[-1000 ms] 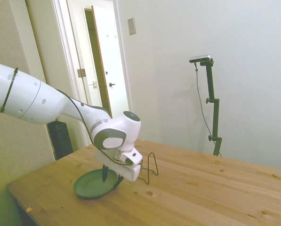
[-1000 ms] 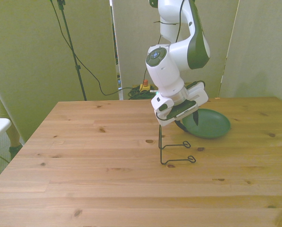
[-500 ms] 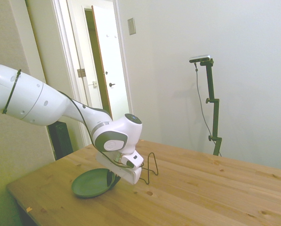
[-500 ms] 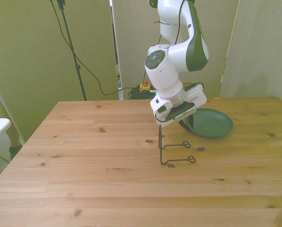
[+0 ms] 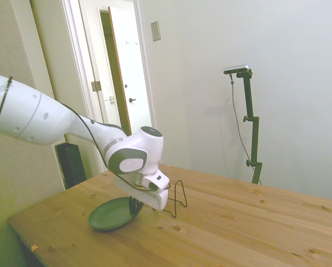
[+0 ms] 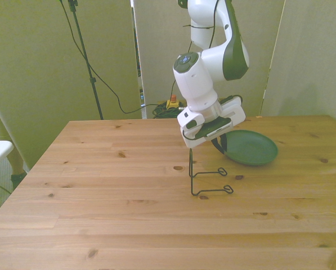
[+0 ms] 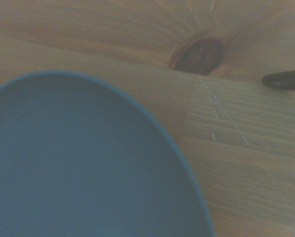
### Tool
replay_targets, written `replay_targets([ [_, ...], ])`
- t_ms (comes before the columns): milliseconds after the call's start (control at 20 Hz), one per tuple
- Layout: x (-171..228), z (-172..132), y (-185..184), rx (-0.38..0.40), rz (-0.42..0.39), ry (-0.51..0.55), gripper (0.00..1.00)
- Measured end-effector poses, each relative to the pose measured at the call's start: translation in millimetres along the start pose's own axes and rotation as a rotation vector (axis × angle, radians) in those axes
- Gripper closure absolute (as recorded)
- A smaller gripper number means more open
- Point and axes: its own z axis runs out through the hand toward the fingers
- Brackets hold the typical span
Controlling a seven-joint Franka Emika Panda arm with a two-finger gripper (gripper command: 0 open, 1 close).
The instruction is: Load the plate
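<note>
Since half a second back: wrist head swung a little toward the front view's right; plate rim shifted with it, near edge clear of the wood, far edge low by the boards.

Wooden table [image 6: 128, 185]: pale planks, dark knots, one knot close to the plate rim in the wrist view.

White arm [image 5: 38, 117]: reaches in low over the table, wrist bent down at the plate's edge.

Plate [image 6: 249, 148]: round, matte dark green, shallow, tilted, near the table's far edge toward the front view's right; in the side view [image 5: 111, 214] toward the near corner; fills much of the wrist view [image 7: 78, 163].

Wire stand [image 6: 208, 180]: thin black, upright, just beside the plate toward the front view's left, apart from it.

Gripper [image 6: 219, 147]: dark fingers pinched on the plate's rim, narrow gap, holding it.
</note>
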Motion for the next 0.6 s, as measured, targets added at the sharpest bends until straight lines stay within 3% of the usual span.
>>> replay_targets([
  [200,-36.7,-45.2,-19.4,-0.059,-0.017,0.117,1.00],
  [450,-87.7,-120.9,-52.5,-0.159,-0.016,0.364,1.00],
  [600,-92.8,-158.8,-61.9,-0.235,0.011,0.506,1.00],
])
